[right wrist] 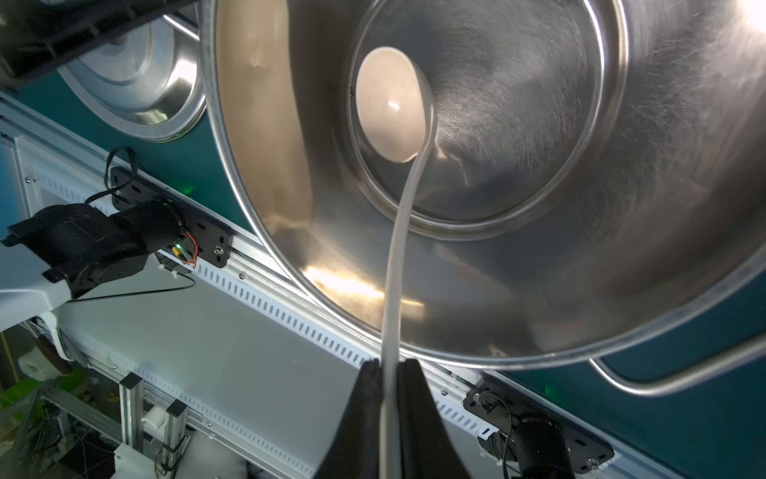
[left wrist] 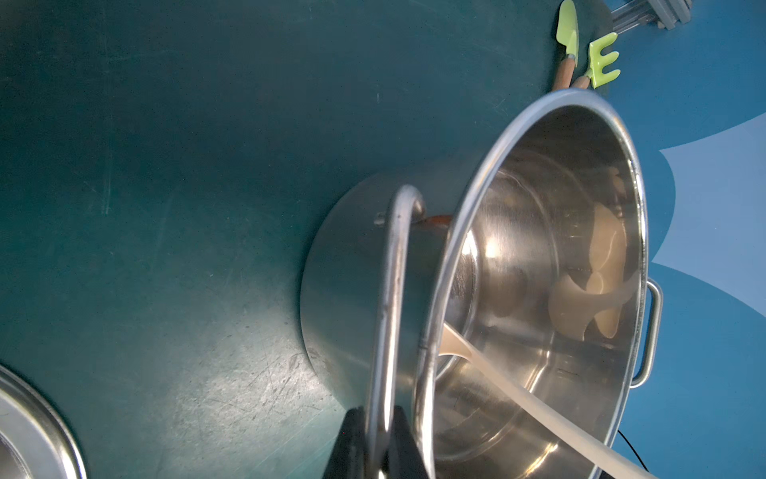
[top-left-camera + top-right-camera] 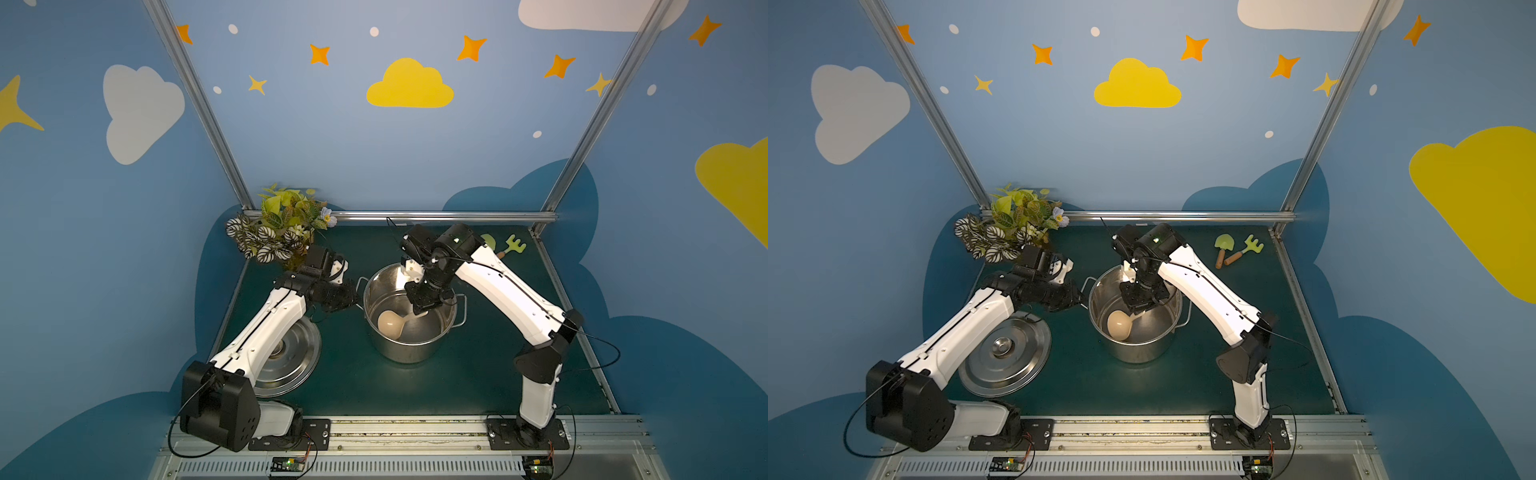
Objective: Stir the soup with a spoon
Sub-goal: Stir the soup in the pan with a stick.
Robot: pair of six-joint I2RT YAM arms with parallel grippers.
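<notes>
Fingers of the right gripper (image 1: 389, 369) are squeezing tight on the thin handle of the spoon (image 1: 389, 108), up near its top end. The spoon is sitting inside the pot (image 3: 409, 353), which is standing in the middle of the table.

In both top views the round cup of the spoon is lying low by the pot floor, at about 8 o'clock from the right gripper and close to the pot wall on that side. The long handle is running from the cup at 8 o'clock up to the fingers at 2 o'clock. It is leaning, not standing straight. The open side of the cup seems to be facing up toward the gripper.

The left gripper (image 2: 379, 414) is clamping shut on the pot's loop handle (image 2: 393, 249), on the 9 o'clock side of the pot. It looks like it is steadying the pot.

No soup is showing; the pot floor is looking bare and shiny.

I think the stirring is the right arm's job, since it is the one holding the spoon. The cup needs sweeping in a circle round the floor. Being so near the wall, it could bump there.

The lid (image 3: 295, 357) is lying flat at 8 o'clock from the pot.
</notes>
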